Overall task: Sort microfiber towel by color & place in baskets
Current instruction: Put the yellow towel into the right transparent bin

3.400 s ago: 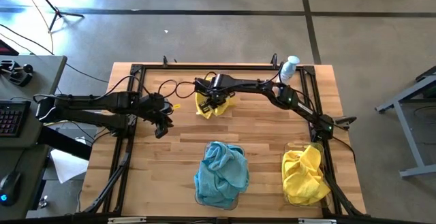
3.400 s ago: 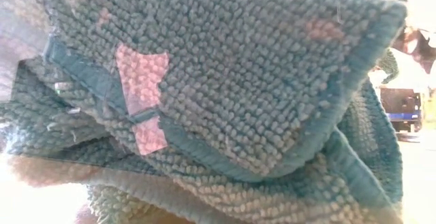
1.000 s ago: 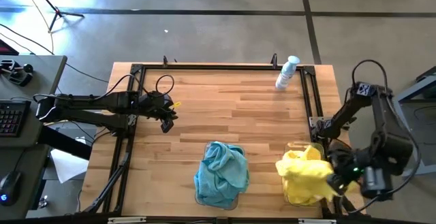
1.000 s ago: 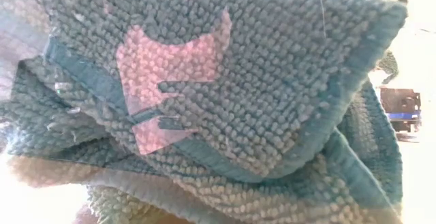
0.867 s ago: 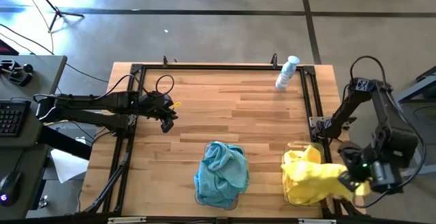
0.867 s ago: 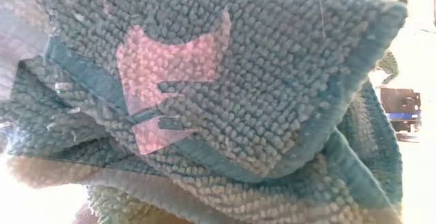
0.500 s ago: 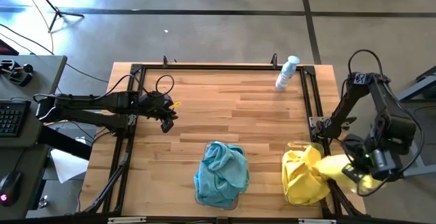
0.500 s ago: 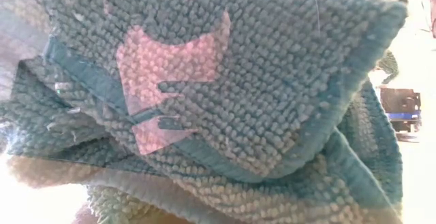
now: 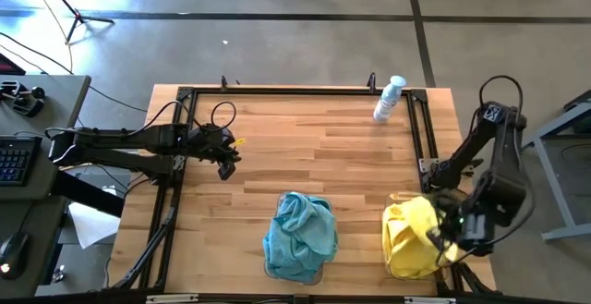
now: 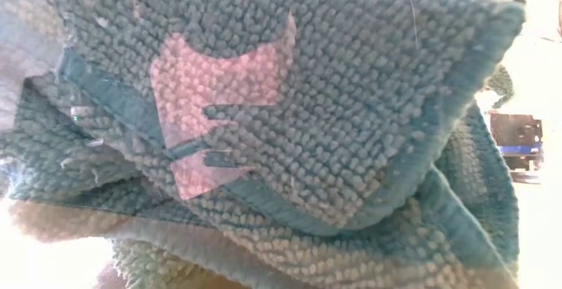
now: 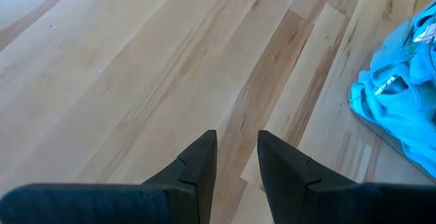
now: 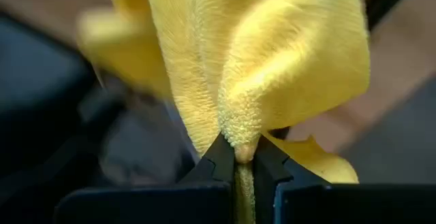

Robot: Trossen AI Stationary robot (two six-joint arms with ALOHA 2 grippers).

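Yellow microfiber towels (image 9: pixel 410 237) are heaped in the right clear basket (image 9: pixel 389 269) near the table's near right corner. My right gripper (image 9: pixel 442 240) is at the heap's right side, shut on a yellow towel (image 12: pixel 272 54). Teal towels (image 9: pixel 299 236) fill the other basket (image 9: pixel 269 269) at the middle of the near edge. One teal towel (image 10: pixel 307 131) fills most of the low view. My left gripper (image 9: pixel 224 169) hangs over bare wood at the table's left, narrowly open (image 11: pixel 237 157) and touching nothing. My right gripper pinches a bunched fold of the yellow towel (image 12: pixel 238 141) between its two fingertips (image 12: pixel 219 157). The cloth bulges out beyond them. In the high view the fingers come from the table's right side, and the towel lies against the yellow heap in the basket.
A white and blue spray bottle (image 9: pixel 389 98) stands at the far right corner. Black frame rails (image 9: pixel 420 138) run along the table's left, far and right sides. The wood between the arms and the baskets is bare. A desk with a keyboard (image 9: pixel 13 161) sits left of the table.
My right gripper, shut on the yellow towel, swung out past the table's right edge, carrying the towel from the far middle of the table. It then came back toward the right basket, and the towel is now bunched against the heap. The left arm kept still.
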